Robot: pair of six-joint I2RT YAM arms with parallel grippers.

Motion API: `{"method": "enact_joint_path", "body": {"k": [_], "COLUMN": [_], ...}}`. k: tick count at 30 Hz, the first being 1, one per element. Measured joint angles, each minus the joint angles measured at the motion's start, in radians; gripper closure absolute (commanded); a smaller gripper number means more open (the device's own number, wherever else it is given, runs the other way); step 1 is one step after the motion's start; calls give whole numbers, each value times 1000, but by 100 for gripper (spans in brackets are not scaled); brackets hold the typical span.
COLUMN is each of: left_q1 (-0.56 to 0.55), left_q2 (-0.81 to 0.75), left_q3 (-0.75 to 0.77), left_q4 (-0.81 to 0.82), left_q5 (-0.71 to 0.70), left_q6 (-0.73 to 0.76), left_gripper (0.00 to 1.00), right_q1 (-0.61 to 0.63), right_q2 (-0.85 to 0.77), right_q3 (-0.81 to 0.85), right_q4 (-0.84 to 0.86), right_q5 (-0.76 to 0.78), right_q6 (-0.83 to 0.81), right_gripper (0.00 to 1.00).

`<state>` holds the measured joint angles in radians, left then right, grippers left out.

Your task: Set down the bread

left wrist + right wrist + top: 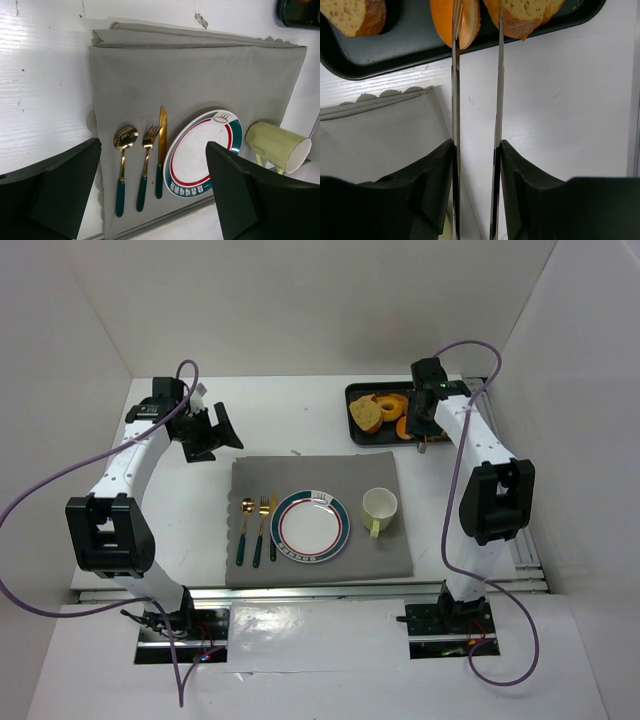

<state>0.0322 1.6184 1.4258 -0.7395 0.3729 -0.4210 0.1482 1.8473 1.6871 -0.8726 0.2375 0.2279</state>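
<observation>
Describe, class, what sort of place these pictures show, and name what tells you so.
Probably a robot lab test cell staged as a dining setting: white panel walls enclose a table, two arms are bolted at its near edge, and a grey placemat carries a plate, cutlery and mug.

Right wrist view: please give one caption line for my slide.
Tongs in the right gripper reach the bread on the black tray.

1. My right gripper holds thin, shiny metal blades in matt black plastic.
2. The bread looks porous and rough.
3. The placemat is matt grey cloth.
4. The plate is glossy.
5. The spoon gleams gold.
</observation>
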Motion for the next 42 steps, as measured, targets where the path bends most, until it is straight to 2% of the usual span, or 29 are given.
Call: {"method": "enact_joint_path", "body": {"k": [9, 22, 31, 42], "left_q1": [0, 0, 0, 0], "left_q2": [2, -2, -8, -19], "left_q3": [1, -1, -8, -46], "left_q4": [-1, 2, 2, 12], "left_q5": [0, -2, -9, -13], "left_q6": [0, 0, 0, -2], "left_gripper": [1, 1, 1, 1], "right_q1": [2, 2, -2, -11], "right_q2": [-13, -68, -67, -11], "right_q3": [-35, -77, -77, -77], "right_q4": [15, 34, 42, 55], "right_q5": [20, -101, -100, -112], "right_q6": [18, 29, 37, 24], "right_gripper": [53, 51, 44, 44]}}
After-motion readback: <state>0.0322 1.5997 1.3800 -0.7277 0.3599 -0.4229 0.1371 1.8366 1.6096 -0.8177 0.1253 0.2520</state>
